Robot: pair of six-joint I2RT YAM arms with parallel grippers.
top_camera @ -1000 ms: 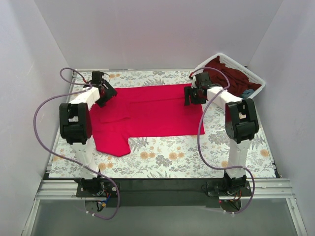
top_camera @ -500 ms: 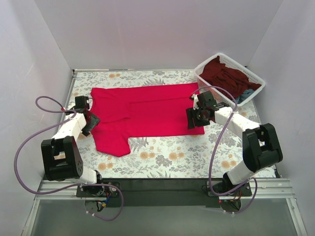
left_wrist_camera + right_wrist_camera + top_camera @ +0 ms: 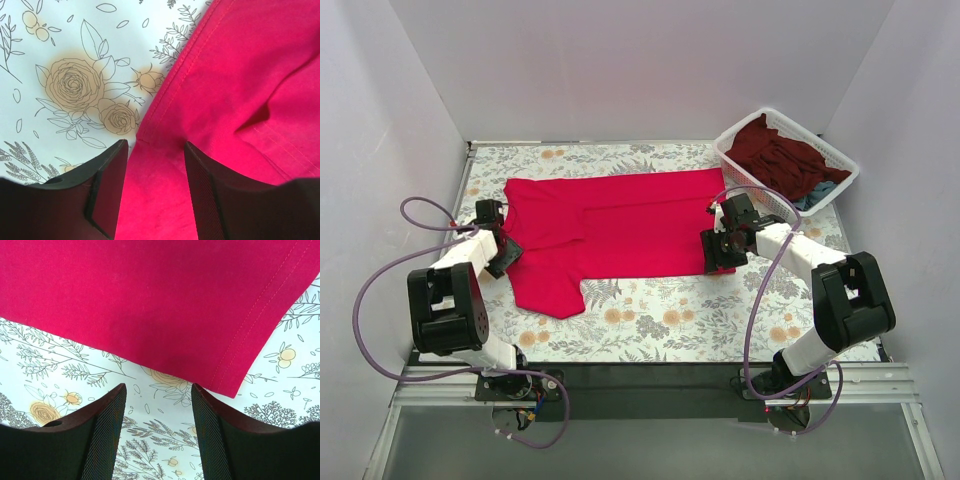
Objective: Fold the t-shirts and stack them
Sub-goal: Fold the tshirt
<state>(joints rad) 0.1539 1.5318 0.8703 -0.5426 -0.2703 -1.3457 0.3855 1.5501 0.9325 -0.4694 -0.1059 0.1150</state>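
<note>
A bright red t-shirt (image 3: 620, 225) lies spread flat on the flowered table, with one sleeve pointing toward the near edge. My left gripper (image 3: 502, 252) is low at the shirt's left edge. In the left wrist view its jaws (image 3: 155, 195) stand open and straddle the red cloth (image 3: 240, 75) beside a hem. My right gripper (image 3: 714, 250) is at the shirt's near right corner. Its jaws (image 3: 157, 435) stand open over bare tablecloth, just short of the stitched red hem (image 3: 150, 295). A dark maroon t-shirt (image 3: 775, 150) and a bit of teal cloth (image 3: 820, 190) lie in the basket.
The white mesh basket (image 3: 847, 172) stands at the back right corner, close behind the right arm. Plain walls enclose the table on three sides. The flowered tablecloth (image 3: 720, 320) shows along the near side of the shirt.
Both arms swung from the shirt's far side toward me: the left to the left edge, the right to the near right corner. Both pairs of jaws have narrowed.
</note>
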